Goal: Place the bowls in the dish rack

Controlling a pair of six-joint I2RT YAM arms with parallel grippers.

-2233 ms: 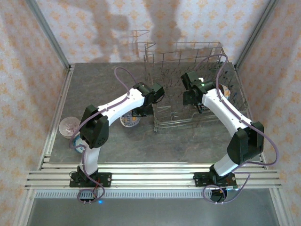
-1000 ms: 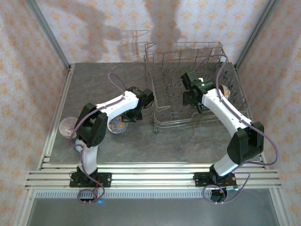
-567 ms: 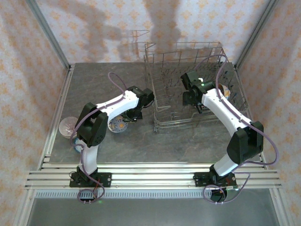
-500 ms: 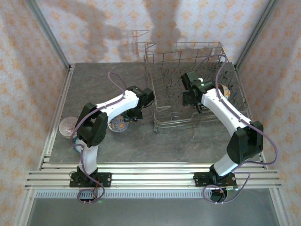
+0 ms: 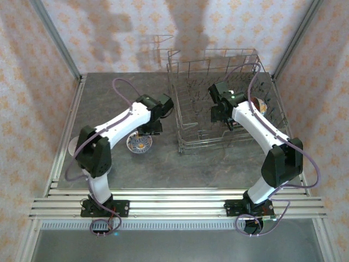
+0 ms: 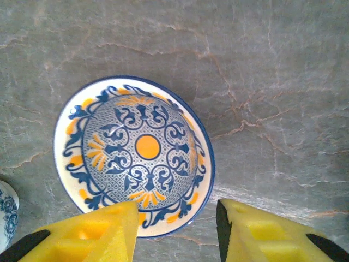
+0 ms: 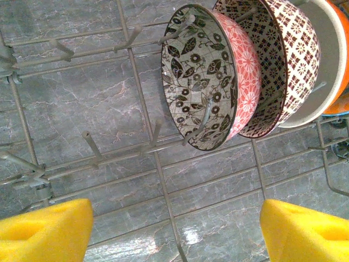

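Observation:
A blue-and-orange patterned bowl (image 5: 139, 143) (image 6: 133, 155) lies upright on the grey table, left of the dish rack (image 5: 186, 146). My left gripper (image 5: 152, 129) (image 6: 175, 218) hovers well above its rim, open, with nothing between the yellow fingers (image 6: 92, 232). My right gripper (image 5: 228, 122) (image 7: 175, 218) is open inside the dish rack (image 7: 155, 164), holding nothing. Ahead of it three bowls stand on edge among the tines: a black-floral and pink bowl (image 7: 202, 76), a brown-patterned bowl (image 7: 281, 60) and a white and orange bowl (image 7: 327, 60).
A pale bowl (image 5: 71, 145) sits by the table's left rail, partly behind my left arm. A blue-and-white bowl's edge (image 6: 5, 202) shows beside the patterned bowl. Bare table lies between the rack's front and the near rail.
My left jaws have opened and the bowl now lies free on the table. The left arm's elbow swung left. The right arm has hardly moved.

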